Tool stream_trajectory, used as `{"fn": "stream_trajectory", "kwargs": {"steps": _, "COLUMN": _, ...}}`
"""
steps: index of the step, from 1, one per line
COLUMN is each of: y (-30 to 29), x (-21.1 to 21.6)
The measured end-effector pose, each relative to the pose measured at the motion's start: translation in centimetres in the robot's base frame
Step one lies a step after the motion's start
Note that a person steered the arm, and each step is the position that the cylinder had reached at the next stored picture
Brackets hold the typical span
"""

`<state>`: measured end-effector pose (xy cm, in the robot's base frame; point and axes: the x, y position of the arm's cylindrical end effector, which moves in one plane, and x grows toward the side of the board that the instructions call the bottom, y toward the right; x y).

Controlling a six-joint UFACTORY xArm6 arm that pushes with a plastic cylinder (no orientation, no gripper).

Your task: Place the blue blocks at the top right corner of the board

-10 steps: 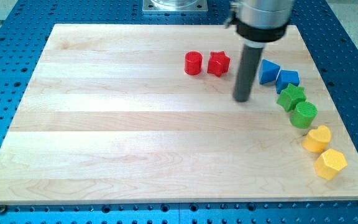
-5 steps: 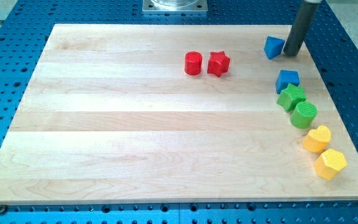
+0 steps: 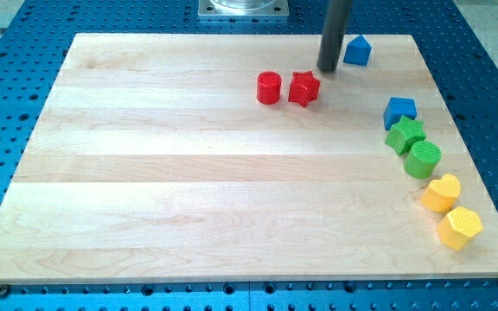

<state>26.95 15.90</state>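
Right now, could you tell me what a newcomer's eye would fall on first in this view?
Probably my tip, a dark rod standing near the view's top, just left of a blue block close to the board's top right corner. Next, the curved line of blocks down the right edge: a second blue block, two green, then two yellow. A red cylinder and red star sit side by side left of my tip.
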Motion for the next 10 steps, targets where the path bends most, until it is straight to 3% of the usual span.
{"fn": "stream_trajectory", "kwargs": {"steps": 1, "y": 5.1, "x": -1.5}}
{"fn": "stream_trajectory", "kwargs": {"steps": 2, "y": 4.1, "x": 0.5}}
{"fn": "stream_trajectory", "kwargs": {"steps": 3, "y": 11.4, "x": 5.3}}
{"fn": "stream_trajectory", "kwargs": {"steps": 4, "y": 9.7, "x": 11.6}}
{"fn": "stream_trajectory", "kwargs": {"steps": 5, "y": 1.1, "x": 13.1}}
{"fn": "stream_trajectory", "kwargs": {"steps": 6, "y": 0.7, "x": 15.7}}
{"fn": "stream_trajectory", "kwargs": {"steps": 7, "y": -5.5, "x": 19.3}}
{"fn": "stream_trajectory", "kwargs": {"steps": 8, "y": -7.6, "x": 17.4}}
{"fn": "stream_trajectory", "kwargs": {"steps": 9, "y": -0.6, "x": 12.7}}
{"fn": "stream_trajectory", "kwargs": {"steps": 10, "y": 1.7, "x": 6.1}}
